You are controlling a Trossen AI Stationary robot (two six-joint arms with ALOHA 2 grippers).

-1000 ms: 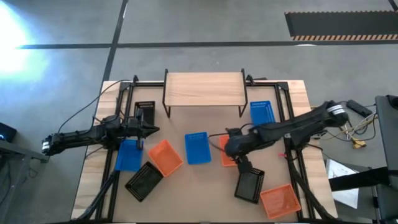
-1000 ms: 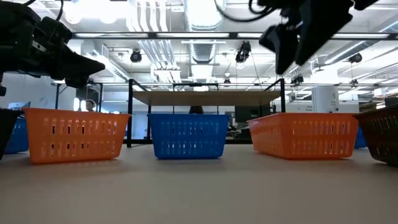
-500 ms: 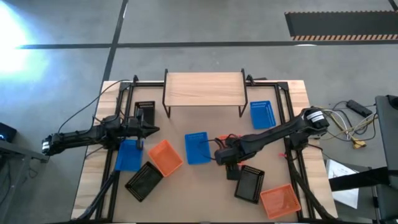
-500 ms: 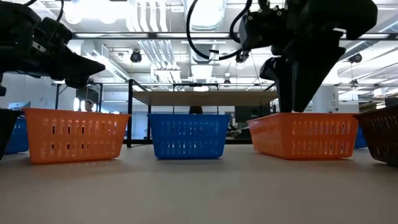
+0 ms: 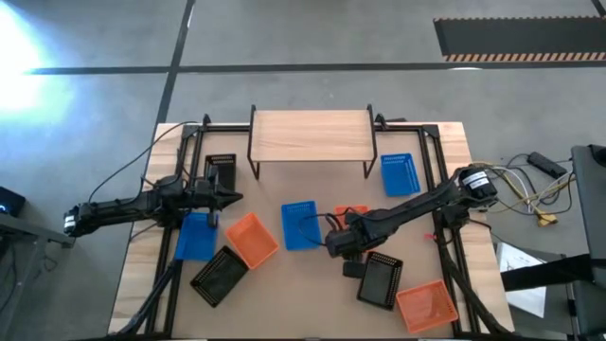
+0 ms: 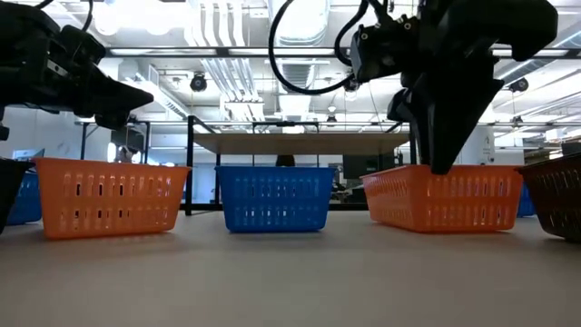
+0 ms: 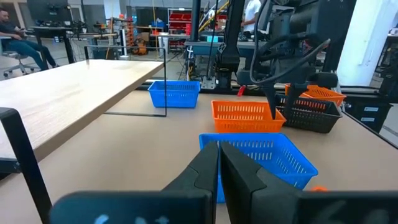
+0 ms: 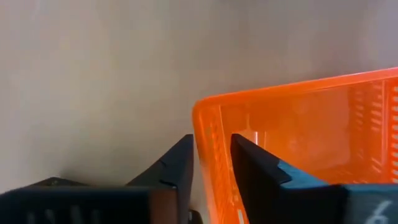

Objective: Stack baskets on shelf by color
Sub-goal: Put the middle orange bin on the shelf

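The orange basket (image 5: 352, 210) stands on the table right of centre, mostly under my right arm. My right gripper (image 8: 210, 152) points down at it and is closing on its wall; the low view shows the gripper (image 6: 442, 166) at the basket's rim. My left gripper (image 7: 219, 157) hangs shut and level over the table's left side (image 5: 232, 197), touching nothing. The wooden shelf (image 5: 311, 135) stands at the far middle with nothing on its top. A blue basket (image 5: 301, 225) sits just left of the orange one. My right gripper straddles the orange basket's side wall (image 8: 208, 127) close to a corner, one finger outside and one inside, the rim between them. The fingers come from above, slanting steeply down. The basket rests flat on the table (image 6: 445, 195).
More baskets stand about: orange (image 5: 252, 239), black (image 5: 220, 276) and blue (image 5: 196, 236) at the left, black (image 5: 220, 169) by the left arm, blue (image 5: 400, 173) right of the shelf, black (image 5: 382, 281) and orange (image 5: 427, 306) at the near right.
My right gripper has come down from well above the baskets, rolling as it went, until its fingers reach the orange basket's rim. The basket has stayed in place.
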